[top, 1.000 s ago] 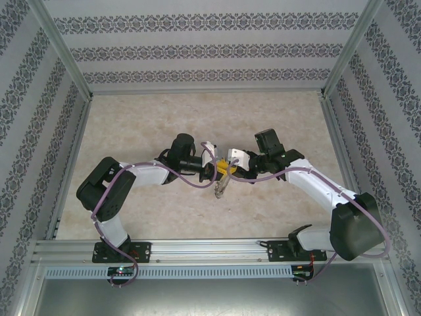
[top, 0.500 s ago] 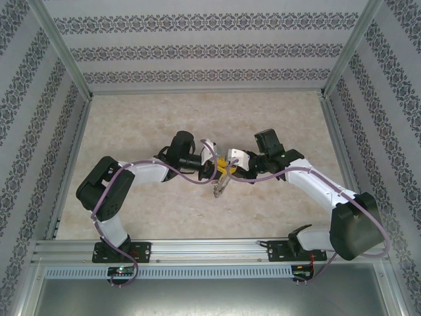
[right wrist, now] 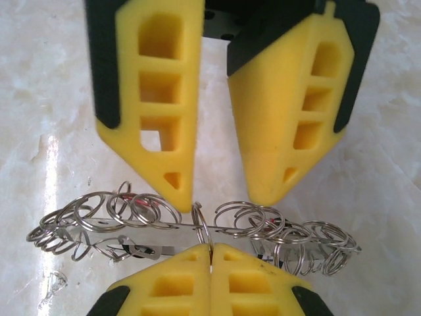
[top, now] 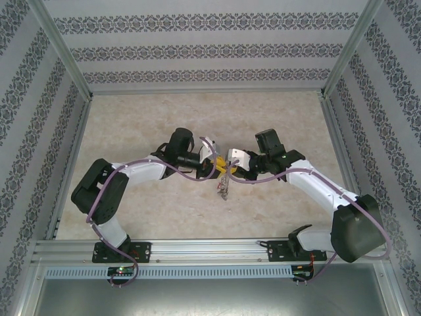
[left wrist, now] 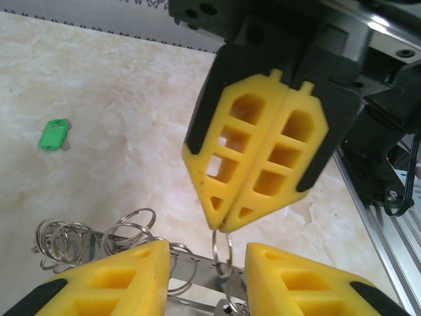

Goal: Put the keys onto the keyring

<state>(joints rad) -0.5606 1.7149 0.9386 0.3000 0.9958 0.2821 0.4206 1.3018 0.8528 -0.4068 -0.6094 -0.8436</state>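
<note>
Silvery keyring (right wrist: 135, 228) was pinched by one small ring in the closed right claw (right wrist: 210, 253); the left claw (right wrist: 222, 196) stood open, straddling that ring.

keyring (right wrist: 164, 228) between left gripper (right wrist: 214, 194) and right gripper (left wrist: 220, 227), mid-table (left wrist: 99, 79), small tag (left wrist: 52, 135) lying well apart on table

Seen from above, the keyring (top: 224, 186) just below frame centre is too small to tell link from link. In the left wrist view, the left gripper (left wrist: 207, 253) has its yellow pads cut off by the lower edge, and they cover part of the keyring's flat bar. A green tag (left wrist: 54, 134) at the left is too small to identify. In the right wrist view, the right gripper (right wrist: 210, 250) is cut by the bottom edge and the left gripper's fingers by the top. The pinched link vanishes into the seam between the right gripper's pads.
</note>
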